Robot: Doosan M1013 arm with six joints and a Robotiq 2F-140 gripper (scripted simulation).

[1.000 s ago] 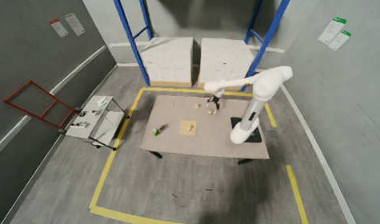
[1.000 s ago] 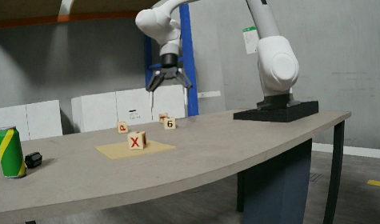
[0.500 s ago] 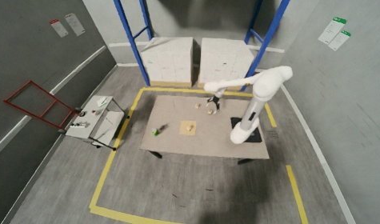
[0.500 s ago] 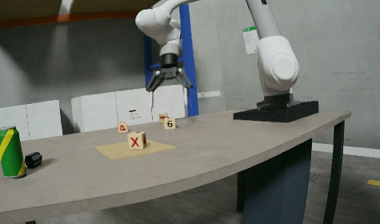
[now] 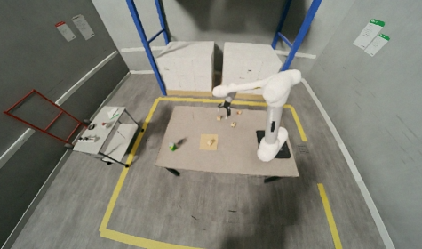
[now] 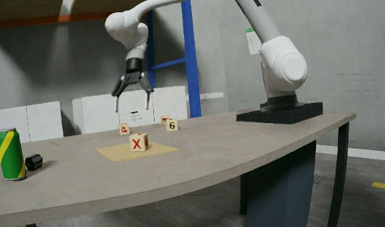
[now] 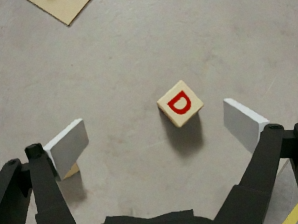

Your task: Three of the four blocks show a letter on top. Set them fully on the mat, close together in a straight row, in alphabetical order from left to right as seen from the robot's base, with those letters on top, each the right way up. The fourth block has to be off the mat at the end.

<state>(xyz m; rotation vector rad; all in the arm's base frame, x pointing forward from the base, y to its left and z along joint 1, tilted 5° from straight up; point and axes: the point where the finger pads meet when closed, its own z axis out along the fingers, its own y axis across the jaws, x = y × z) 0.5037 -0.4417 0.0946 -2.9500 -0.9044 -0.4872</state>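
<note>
My gripper [image 5: 223, 112] [image 6: 131, 109] [image 7: 153, 122] is open and empty, high above the table. Below it, right of the middle between the fingers in the wrist view, a block [image 5: 218, 117] [image 6: 124, 129] [image 7: 180, 103] shows a red D on top and stands turned like a diamond. A block [image 5: 233, 124] [image 6: 172, 125] with a black 6 on its side is mostly hidden by the left finger in the wrist view. Another block [image 5: 239, 112] [image 6: 164, 118] stands behind it. A block [image 5: 210, 142] [image 6: 137, 143] with a red X on its side is on the mat [image 5: 203, 146] [image 6: 113, 154] [image 7: 66, 11]. Those three tops are unreadable.
A green and yellow can [image 5: 172, 146] [image 6: 10, 156] stands left of the mat, with a small black object [image 5: 180, 141] [image 6: 34, 161] beside it. The robot's black base plate [image 6: 307, 112] is at the table's other end. Blue rack posts stand behind the table.
</note>
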